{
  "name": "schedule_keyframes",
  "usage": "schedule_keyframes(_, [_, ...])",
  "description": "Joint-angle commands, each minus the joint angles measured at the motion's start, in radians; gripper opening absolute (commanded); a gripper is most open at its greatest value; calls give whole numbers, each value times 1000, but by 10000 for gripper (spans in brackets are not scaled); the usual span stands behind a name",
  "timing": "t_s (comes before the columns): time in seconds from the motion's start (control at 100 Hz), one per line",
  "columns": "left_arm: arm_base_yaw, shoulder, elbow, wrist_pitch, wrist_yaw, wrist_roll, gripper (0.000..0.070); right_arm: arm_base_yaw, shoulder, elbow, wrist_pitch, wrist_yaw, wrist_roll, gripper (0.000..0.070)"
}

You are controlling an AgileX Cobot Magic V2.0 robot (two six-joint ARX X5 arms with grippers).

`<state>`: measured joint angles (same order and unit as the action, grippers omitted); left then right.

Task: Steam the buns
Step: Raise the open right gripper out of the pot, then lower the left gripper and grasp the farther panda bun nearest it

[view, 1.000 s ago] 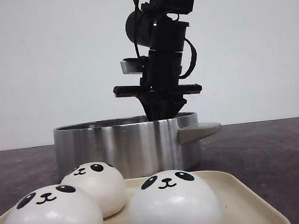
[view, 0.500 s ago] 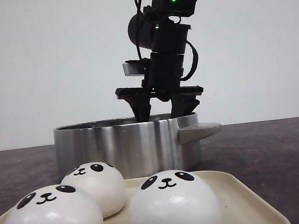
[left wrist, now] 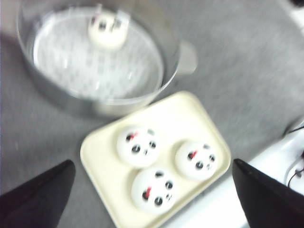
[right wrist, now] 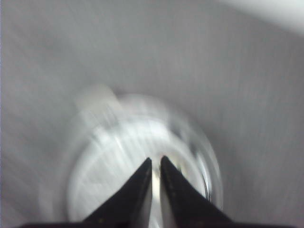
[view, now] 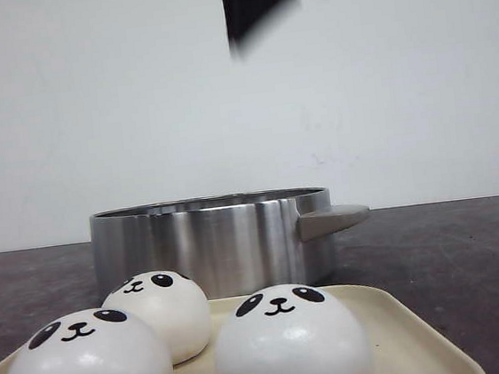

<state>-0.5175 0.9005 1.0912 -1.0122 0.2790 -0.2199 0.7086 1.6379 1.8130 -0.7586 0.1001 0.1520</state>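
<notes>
— Any lettering, brand or number to read anywhere?

— None. The steel pot (view: 212,243) carries no mark on its wall or handle, and the cream tray (left wrist: 187,120) is plain.

— The buns (view: 291,342)?

— Only painted panda faces, no characters or digits. In the left wrist view they show small red marks, too blurred to make out as signs.

— The wrist views?

— Blurred; nothing legible there.

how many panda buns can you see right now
4: three buns on the cream tray, at and, and one bun inside the steel pot. None seem hidden, though the views are blurred.
</notes>
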Motion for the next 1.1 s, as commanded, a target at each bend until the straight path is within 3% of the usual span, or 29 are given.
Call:
schedule_keyframes(0.0, [-19, 42, 13, -11, -2, -20, 636, 41, -89, 20, 0, 37, -37, 1])
schedule_keyframes(0.27, [-154, 286, 13, -27, -40, -47, 637, 237, -434, 19, -21, 164, -62, 1])
schedule_keyframes(0.38, [-216, 388, 13, 37, -110, -65, 637, 297, -510, 19, -55, 240, -71, 1])
schedule_keyframes(0.57, [-275, 556, 13, 182, -133, -108, 636, 316, -572, 19, -209, 379, -54, 1])
schedule_keyframes(0.77, [-272, 689, 13, 238, -186, -173, 636, 317, -597, 19, -302, 388, -24, 1])
schedule_keyframes(0.91, [-264, 742, 13, 254, -230, -175, 636, 317, -607, 19, -305, 389, -19, 1])
schedule_keyframes(1.09, [-259, 799, 13, 251, -230, -190, 634, 317, -614, 19, -306, 393, -17, 1])
